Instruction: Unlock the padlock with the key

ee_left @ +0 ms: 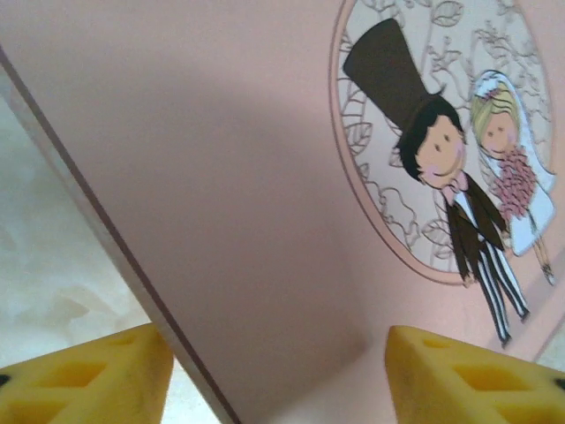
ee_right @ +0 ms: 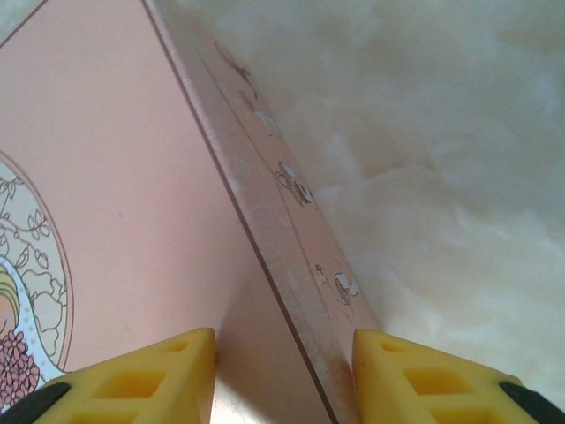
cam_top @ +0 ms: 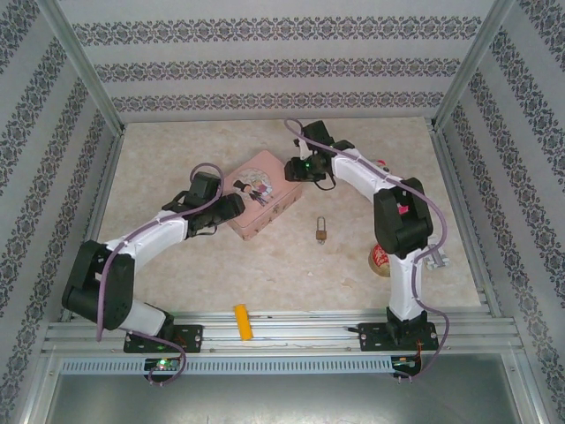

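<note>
The small brass padlock (cam_top: 321, 231) lies on the table with its silver shackle pointing away, to the right of a pink tin (cam_top: 260, 199). The key is out of view. My left gripper (cam_top: 231, 206) is open at the tin's near-left edge; in the left wrist view the tin's lid (ee_left: 221, 177) runs between its yellow fingertips (ee_left: 88, 375). My right gripper (cam_top: 296, 168) is open at the tin's far-right edge, and its fingers (ee_right: 424, 380) straddle the rim of the tin (ee_right: 115, 177). Neither gripper is near the padlock.
A yellow oblong block (cam_top: 242, 321) rests on the front rail. A round red object (cam_top: 380, 258) sits by the right arm's base, and a small red-and-white object (cam_top: 381, 162) lies behind the right arm. Patterned walls enclose the beige table (cam_top: 265, 274).
</note>
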You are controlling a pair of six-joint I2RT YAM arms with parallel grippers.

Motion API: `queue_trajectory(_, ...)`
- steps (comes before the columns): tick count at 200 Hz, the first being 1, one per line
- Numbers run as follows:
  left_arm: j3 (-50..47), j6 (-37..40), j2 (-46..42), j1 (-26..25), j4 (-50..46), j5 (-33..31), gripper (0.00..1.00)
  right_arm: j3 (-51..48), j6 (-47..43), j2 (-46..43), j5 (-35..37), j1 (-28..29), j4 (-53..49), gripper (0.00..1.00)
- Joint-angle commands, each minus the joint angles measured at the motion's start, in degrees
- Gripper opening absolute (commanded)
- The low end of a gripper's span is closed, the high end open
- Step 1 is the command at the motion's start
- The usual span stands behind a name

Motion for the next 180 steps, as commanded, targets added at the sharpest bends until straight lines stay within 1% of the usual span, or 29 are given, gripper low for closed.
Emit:
queue_trajectory(1, 2.91, 2.71, 2.01, 0.70, 3.45, 1.42, 0.58, -4.63, 3.96, -4.51, 1.29, 2.48, -1.07, 0.38)
queue_trajectory(16, 4.25, 3.51, 3.39, 0.79, 3.56, 1.91, 0.54, -8.01, 6.03, -6.96, 2.20, 3.14, -0.28, 0.36)
queue_trajectory(47, 6.91, 4.95, 6.01, 1.09, 3.47, 2.37, 0.54, -15.07, 10.34, -11.81, 3.12, 4.74, 2.23, 0.35)
queue_trajectory(98, 8.75, 5.77, 8.20, 1.82, 3.55, 2.55, 0.54, -26.02, 17.68, -18.20, 4.43, 8.25, 9.77, 0.33)
queue_trajectory(145, 9.36, 6.12, 8.62, 3.55, 4.39, 2.52, 0.54, -28.06, 20.79, -19.95, 6.26, 11.46, 11.04, 0.30)
queue_trajectory(180, 9.64, 5.08, 8.66, 4.09, 4.57, 3.81, 0.54, -27.43, 21.29, -19.66, 7.16, 12.32, 10.94, 0.32)
